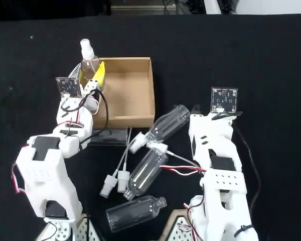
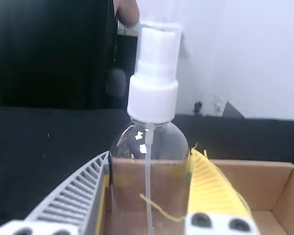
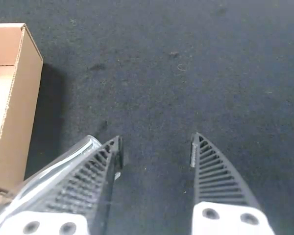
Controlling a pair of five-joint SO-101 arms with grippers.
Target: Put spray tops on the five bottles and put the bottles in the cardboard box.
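- Cardboard box (image 1: 140,113) sits open-topped on the black worktop (image 1: 251,55), just beside the left hand (image 1: 89,74).
- Left hand is closed around a clear bottle (image 2: 149,147), with a grey finger on one side and a yellow one on the other.
- The held bottle is upright with its long axis vertical, and its white spray top (image 2: 154,83) is on.
- It stands at the box's left wall near the far corner. I can't tell if its base is over the inside yet.
- The box interior lies from the hand toward the right arm, so the drop likely needs a short sideways shift that way.
- Right hand (image 3: 157,142) is partly open and holds nothing, low over the worktop.
- A lying bottle (image 1: 168,123) is just beside one of its fingers, outside the gap, with its long axis diagonal.
- Two more bottles (image 1: 145,170) (image 1: 135,211) lie uncapped, with loose spray tops (image 1: 115,183) just beside them. The right arm is nearer to these.
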